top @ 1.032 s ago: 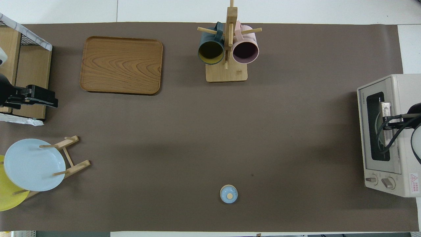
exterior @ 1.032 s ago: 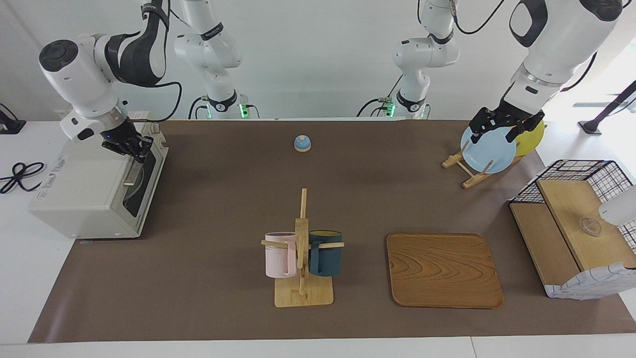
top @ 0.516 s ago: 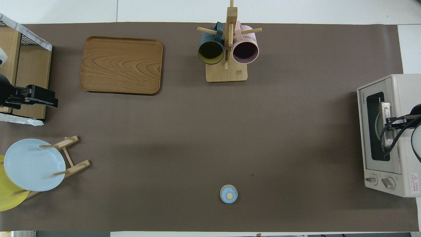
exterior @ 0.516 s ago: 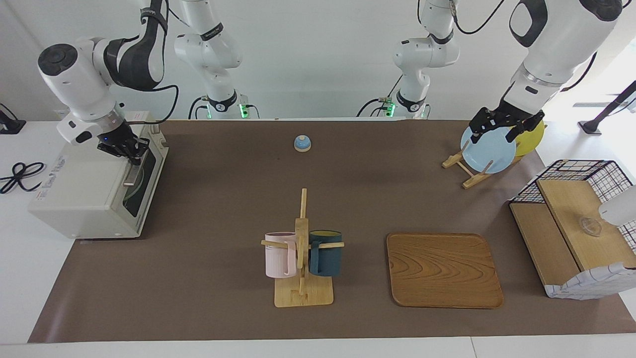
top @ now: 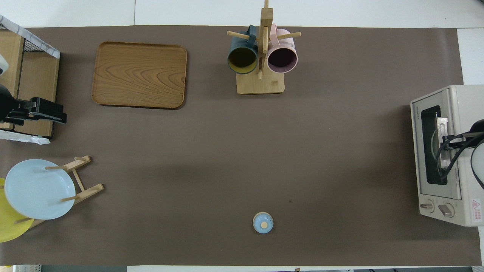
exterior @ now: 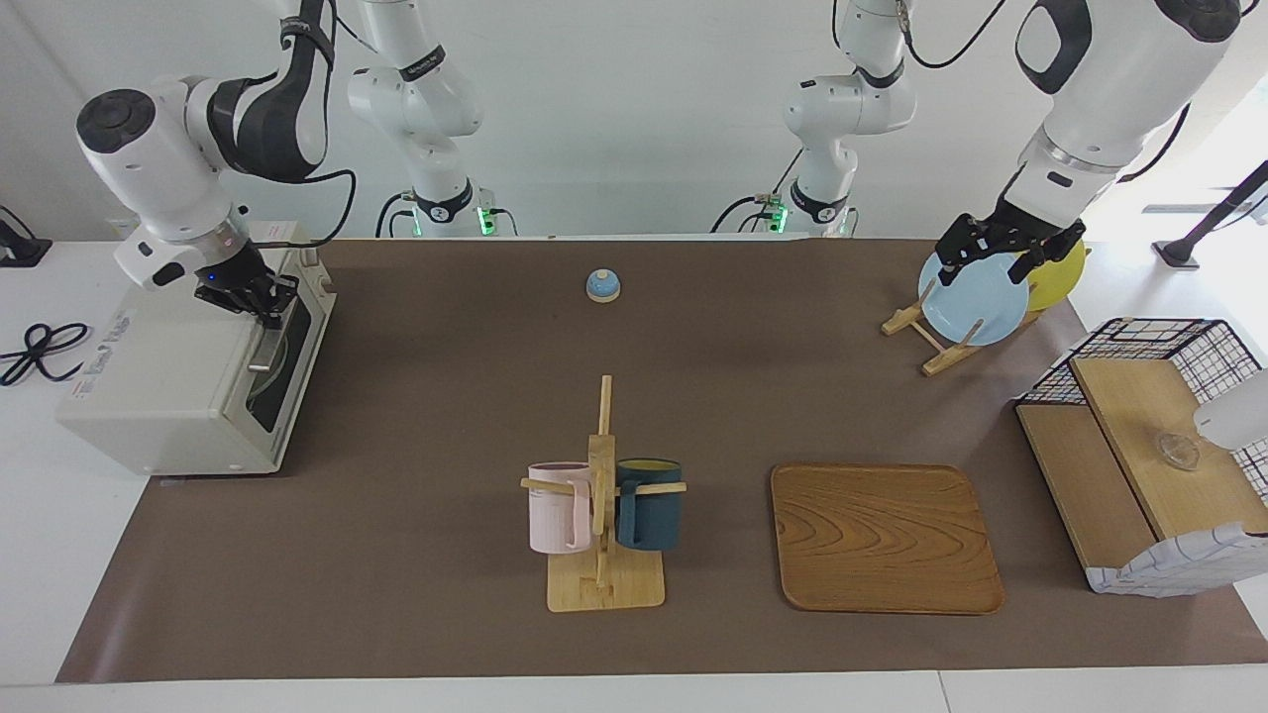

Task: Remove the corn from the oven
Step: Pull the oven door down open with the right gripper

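The cream-white oven point(exterior: 168, 386) stands at the right arm's end of the table, its dark glass door shut. It also shows in the overhead view point(top: 461, 109). No corn shows; a pale round shape is faint through the glass. My right gripper point(exterior: 263, 297) is at the door's metal bar handle point(exterior: 265, 349), near the door's top edge. In the overhead view it point(top: 448, 140) lies over the handle point(top: 441, 124). My left gripper point(exterior: 991, 265) hangs open near the plate rack at the left arm's end; it also shows in the overhead view point(top: 49, 114).
A blue plate point(exterior: 976, 307) and a yellow plate point(exterior: 1065, 272) stand in a wooden rack. A wire-and-wood basket shelf point(exterior: 1149, 446), a wooden tray point(exterior: 885, 537), a mug tree with two mugs point(exterior: 602, 495) and a small blue bell point(exterior: 602, 285) are on the brown mat.
My right gripper has shifted slightly toward the oven and a little down. The oven door stays shut. The left arm has not moved.
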Robot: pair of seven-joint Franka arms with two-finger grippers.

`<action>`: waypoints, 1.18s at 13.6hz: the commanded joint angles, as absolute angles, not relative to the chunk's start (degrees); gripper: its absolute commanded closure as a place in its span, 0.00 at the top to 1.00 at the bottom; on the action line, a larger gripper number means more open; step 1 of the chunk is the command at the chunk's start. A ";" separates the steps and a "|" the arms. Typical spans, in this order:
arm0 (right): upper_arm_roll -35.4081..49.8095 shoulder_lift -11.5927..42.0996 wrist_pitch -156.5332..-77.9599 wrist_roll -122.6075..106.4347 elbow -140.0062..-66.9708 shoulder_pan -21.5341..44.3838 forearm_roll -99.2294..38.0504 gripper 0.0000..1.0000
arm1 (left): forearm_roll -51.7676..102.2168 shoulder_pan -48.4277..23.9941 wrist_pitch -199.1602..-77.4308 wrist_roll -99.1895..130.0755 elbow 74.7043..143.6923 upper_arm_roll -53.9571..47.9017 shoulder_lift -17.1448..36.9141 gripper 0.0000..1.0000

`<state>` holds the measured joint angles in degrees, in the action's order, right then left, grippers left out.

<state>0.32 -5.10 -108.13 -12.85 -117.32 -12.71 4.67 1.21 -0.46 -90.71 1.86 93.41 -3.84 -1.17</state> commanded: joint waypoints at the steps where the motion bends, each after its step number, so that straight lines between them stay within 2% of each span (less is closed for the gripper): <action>1: 0.62 -3.96 -110.83 -13.36 -119.18 -12.14 4.31 0.00 | 0.18 -0.88 -90.97 2.02 94.13 -3.78 -1.58 1.00; 7: 0.79 -2.46 -113.19 -10.29 -119.18 -8.97 4.13 0.00 | 0.18 -0.88 -90.97 2.02 94.04 -3.78 -1.58 1.00; 12: 0.79 0.96 -116.54 -10.11 -119.27 -7.56 3.78 0.00 | 0.18 -0.70 -90.97 1.93 94.04 -3.69 -1.58 1.00; 16: 0.97 3.43 -124.78 -9.67 -122.95 -6.16 3.69 0.00 | 0.18 -0.79 -90.97 2.11 93.96 -3.69 -1.58 1.00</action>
<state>1.83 -1.65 -114.07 -9.28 -120.92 -5.28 1.40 1.21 -0.46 -90.71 1.86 93.41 -3.84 -1.17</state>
